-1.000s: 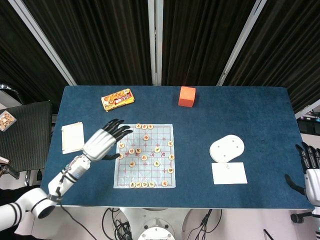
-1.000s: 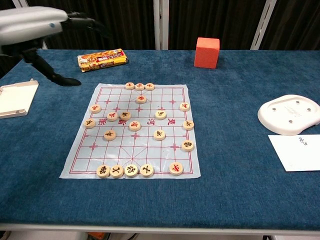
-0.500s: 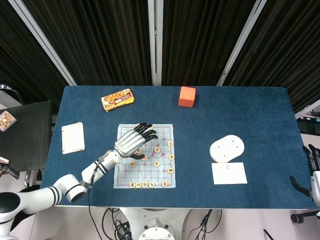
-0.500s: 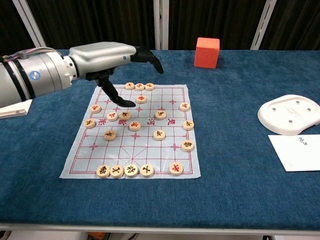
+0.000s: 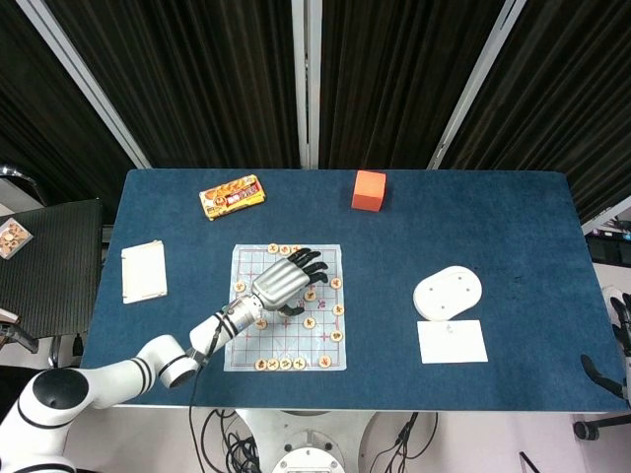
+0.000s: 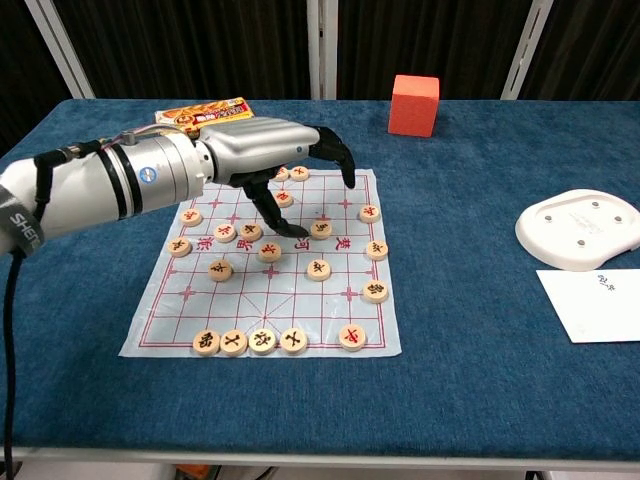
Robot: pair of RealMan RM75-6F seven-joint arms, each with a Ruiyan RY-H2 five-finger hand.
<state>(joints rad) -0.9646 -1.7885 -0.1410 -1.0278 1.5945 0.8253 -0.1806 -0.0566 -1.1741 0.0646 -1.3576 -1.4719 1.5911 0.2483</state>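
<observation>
Left hand (image 6: 268,150) hovering released over the translucent red-gridded chess mat (image 6: 190,303), fingers spread. Reach stage, I judge; next calls for pinching one round wooden piece (image 6: 321,228).

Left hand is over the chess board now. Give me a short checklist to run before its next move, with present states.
1. Left hand above the board, fingers apart: ok.
2. Hand holds no piece: ok.
3. Thumb tip touching the sheet or a piece: cannot tell.
4. Pieces under the palm visible in the head view: not ok, hidden.
5. Front row of pieces undisturbed: ok.
6. Right hand away from the board, at the table's right edge: ok.
</observation>
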